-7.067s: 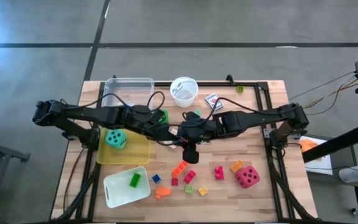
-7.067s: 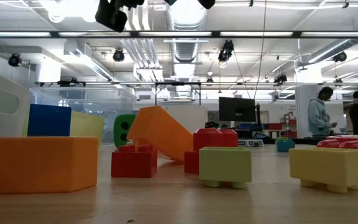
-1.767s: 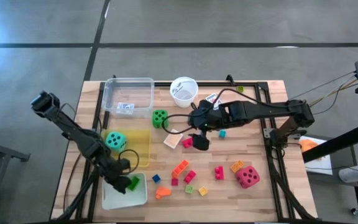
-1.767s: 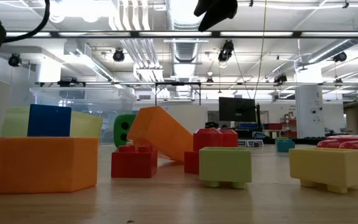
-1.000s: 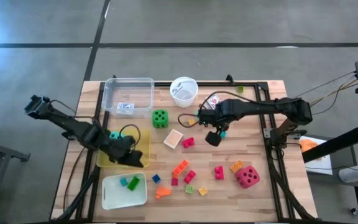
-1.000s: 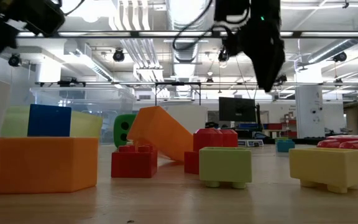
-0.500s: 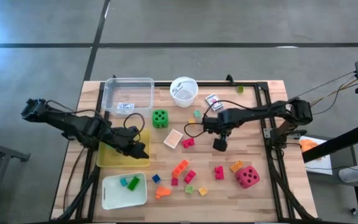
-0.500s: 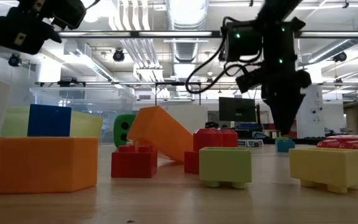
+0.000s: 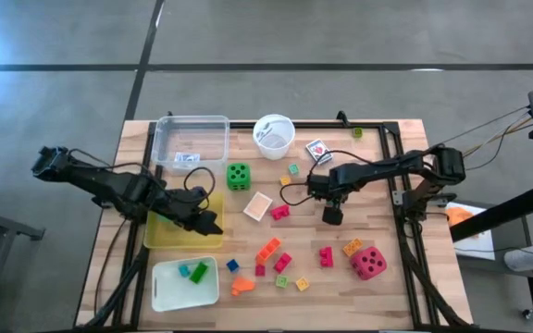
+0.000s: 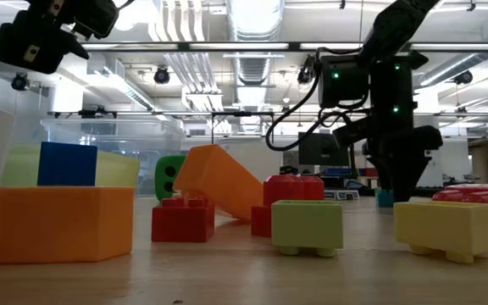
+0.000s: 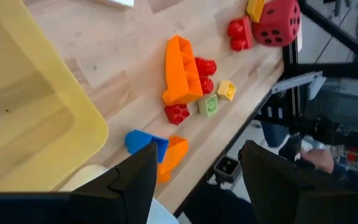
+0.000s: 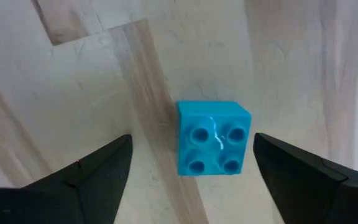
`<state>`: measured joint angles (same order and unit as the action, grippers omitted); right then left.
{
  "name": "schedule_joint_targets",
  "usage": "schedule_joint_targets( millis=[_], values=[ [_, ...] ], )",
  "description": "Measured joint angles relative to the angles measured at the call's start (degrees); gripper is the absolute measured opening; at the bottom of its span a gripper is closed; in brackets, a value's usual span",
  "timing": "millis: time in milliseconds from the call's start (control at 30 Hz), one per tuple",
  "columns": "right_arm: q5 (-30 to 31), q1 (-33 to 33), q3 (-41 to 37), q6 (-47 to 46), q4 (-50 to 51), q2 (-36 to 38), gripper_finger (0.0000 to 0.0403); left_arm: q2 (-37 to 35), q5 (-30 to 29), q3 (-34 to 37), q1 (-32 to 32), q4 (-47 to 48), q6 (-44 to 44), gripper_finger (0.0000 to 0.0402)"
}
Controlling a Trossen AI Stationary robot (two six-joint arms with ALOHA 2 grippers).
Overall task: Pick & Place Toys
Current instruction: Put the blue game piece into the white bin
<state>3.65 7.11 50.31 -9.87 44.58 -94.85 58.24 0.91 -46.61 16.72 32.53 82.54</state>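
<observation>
Wood tabletop (image 9: pixel 378 287) is seen with sorting only partly done. Two small blocks, one teal and one green, are lodged in the white rectangular tray (image 9: pixel 167 289) at the near left; a small card pack is seen in the clear plastic bin (image 9: pixel 167 129); the yellow translucent tray (image 9: pixel 160 236) holds a teal die partly hidden by the arm. Left loose on the boards are the green foam die (image 9: pixel 238 175), the red foam die (image 9: pixel 369 263), the long orange plastic block (image 9: pixel 267 248) and a scatter of small red, yellow and green blocks. The right gripper (image 9: pixel 331 215) is lowered with fingers spread wide on either side of a small teal four-stud block (image 12: pixel 213 137), not yet touched. The left gripper (image 9: pixel 206 225) hangs over the yellow tray's near corner, parted and holding nothing. Most toys are judged unplaced.
</observation>
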Motion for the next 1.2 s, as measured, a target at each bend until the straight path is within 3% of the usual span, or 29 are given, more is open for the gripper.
schedule_joint_targets(
  millis=[400,900,1200],
  values=[
    [-1.0,-0.1,-0.2,-0.2,-2.7,0.0,0.0133,0.0,-0.5,0.0,0.0,-1.2,1.6,0.0218],
    [-0.6,-0.1,1.8,-0.5,-3.7,-0.1,0.0129,0.0,-0.5,0.0,0.0,-1.0,1.4,0.0218],
    [-5.4,-0.2,6.5,-0.6,-1.7,-0.1,0.0129,0.0,-0.5,0.0,0.0,-1.0,1.5,0.0218]
  ],
)
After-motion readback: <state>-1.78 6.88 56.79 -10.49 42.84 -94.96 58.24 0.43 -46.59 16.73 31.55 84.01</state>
